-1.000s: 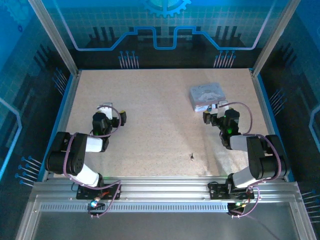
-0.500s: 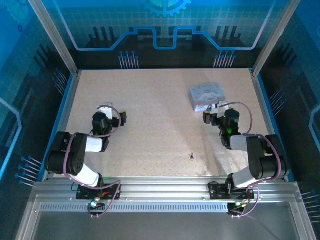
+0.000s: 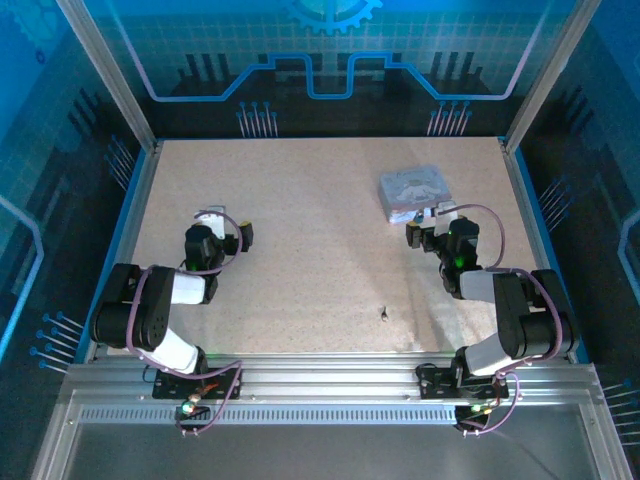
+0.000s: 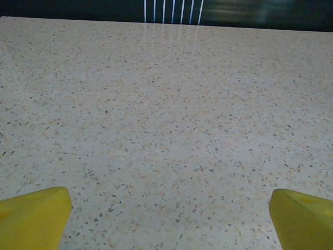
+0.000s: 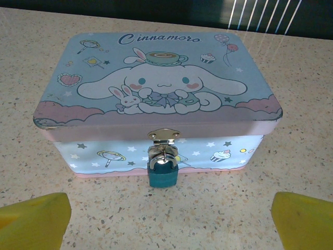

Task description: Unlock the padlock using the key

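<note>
We hold our two black-and-white jointed arms folded low, the left arm [image 3: 150, 305] at the left and the right arm [image 3: 520, 310] at the right. Each elbow is swung outward to its own side, and each forearm reaches inward and toward the far side. Our left claw [image 3: 226, 226] points toward the far edge, its yellow fingertips [image 4: 34, 216] spread wide and holding nothing. Our right claw [image 3: 428, 224] points far and slightly left, its yellow fingertips [image 5: 36, 219] equally wide apart and empty.

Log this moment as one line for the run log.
left claw: open, over table | right claw: open, facing tin front | padlock: hanging closed on tin hasp | key: lying on table, not held
</note>
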Action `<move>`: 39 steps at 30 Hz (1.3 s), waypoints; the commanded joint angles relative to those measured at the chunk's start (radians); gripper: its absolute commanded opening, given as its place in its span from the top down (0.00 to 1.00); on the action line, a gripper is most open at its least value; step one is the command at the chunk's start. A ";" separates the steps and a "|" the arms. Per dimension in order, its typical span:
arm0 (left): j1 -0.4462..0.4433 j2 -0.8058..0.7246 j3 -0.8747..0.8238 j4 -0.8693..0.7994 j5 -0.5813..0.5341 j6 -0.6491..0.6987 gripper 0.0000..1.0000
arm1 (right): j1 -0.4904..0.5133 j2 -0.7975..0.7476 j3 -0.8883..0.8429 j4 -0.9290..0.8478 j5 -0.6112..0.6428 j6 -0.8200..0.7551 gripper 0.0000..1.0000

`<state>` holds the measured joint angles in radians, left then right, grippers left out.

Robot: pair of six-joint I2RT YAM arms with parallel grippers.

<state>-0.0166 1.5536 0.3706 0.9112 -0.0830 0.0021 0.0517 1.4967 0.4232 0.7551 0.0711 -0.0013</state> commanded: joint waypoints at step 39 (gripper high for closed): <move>-0.343 0.034 0.648 -0.835 0.193 -0.616 0.01 | -0.204 0.076 0.549 -0.657 -0.317 0.268 0.00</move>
<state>-0.3305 1.5379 0.9539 0.0868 0.0734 -0.5747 -0.1284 1.5311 0.9104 0.1383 -0.2123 0.2554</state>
